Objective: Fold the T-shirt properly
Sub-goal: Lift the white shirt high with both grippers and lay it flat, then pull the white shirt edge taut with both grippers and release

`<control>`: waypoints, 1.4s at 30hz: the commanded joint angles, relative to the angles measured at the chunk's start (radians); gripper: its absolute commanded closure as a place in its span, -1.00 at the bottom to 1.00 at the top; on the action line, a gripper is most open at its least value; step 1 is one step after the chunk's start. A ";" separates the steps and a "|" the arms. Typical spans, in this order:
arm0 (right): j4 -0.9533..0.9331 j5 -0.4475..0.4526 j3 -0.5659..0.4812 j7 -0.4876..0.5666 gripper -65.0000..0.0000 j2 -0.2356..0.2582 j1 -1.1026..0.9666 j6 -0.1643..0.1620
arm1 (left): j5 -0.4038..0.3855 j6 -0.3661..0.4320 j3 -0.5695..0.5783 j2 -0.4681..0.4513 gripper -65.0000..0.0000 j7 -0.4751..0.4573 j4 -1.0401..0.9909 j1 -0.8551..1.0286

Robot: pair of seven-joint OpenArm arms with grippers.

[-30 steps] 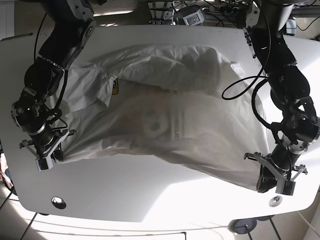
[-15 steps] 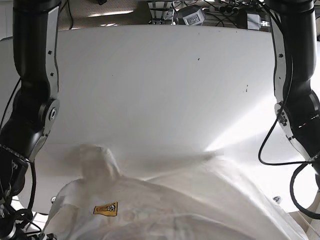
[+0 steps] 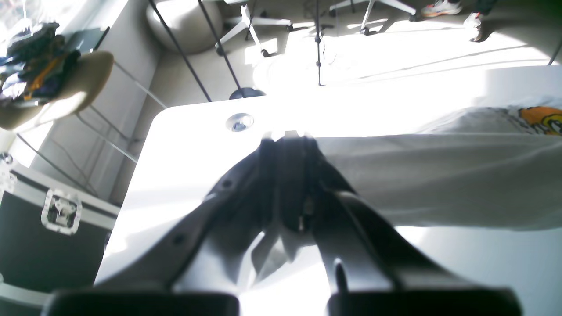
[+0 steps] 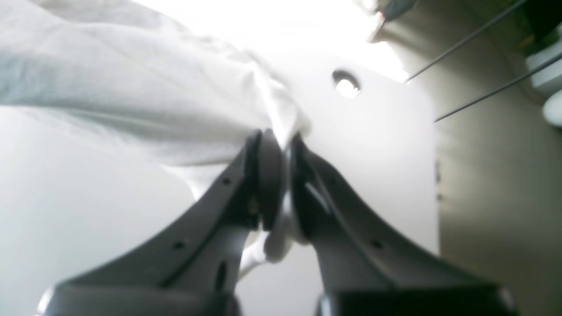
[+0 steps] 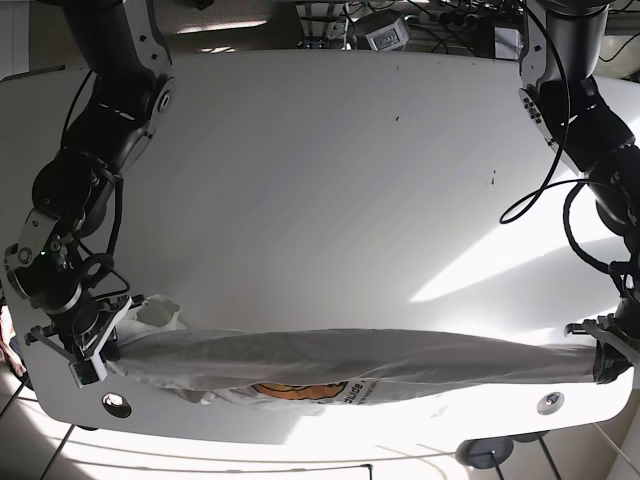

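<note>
- Two grippers are pinching the T-shirt (image 5: 340, 362): the right gripper (image 4: 281, 140) is clamped on bunched fabric, the left gripper (image 3: 287, 140) closed on its edge.
- Shirt hangs stretched along the table (image 5: 330, 190) at 6 o'clock, between both grippers.
- Looks light, soft, floppy, so it'll sag midway. I'd hold corners and hems, not the middle.

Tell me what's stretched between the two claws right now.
The T-shirt, pulled into a long band from the right claw to the left claw along the table's near edge, seen in the base view.
</note>
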 commanded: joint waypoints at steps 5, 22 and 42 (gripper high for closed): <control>0.114 0.127 0.046 0.026 0.93 -0.030 -0.346 -0.009 | -0.009 -0.099 -0.147 0.084 1.00 -0.122 0.079 0.357; 0.180 0.308 0.131 0.026 0.92 -0.024 -0.785 -0.009 | -0.003 -0.173 -0.278 0.113 1.00 -0.122 0.118 0.677; 0.060 0.576 0.123 -0.058 -0.43 -0.030 -0.640 -0.009 | -0.001 -0.173 -0.276 0.112 1.00 -0.122 0.112 0.673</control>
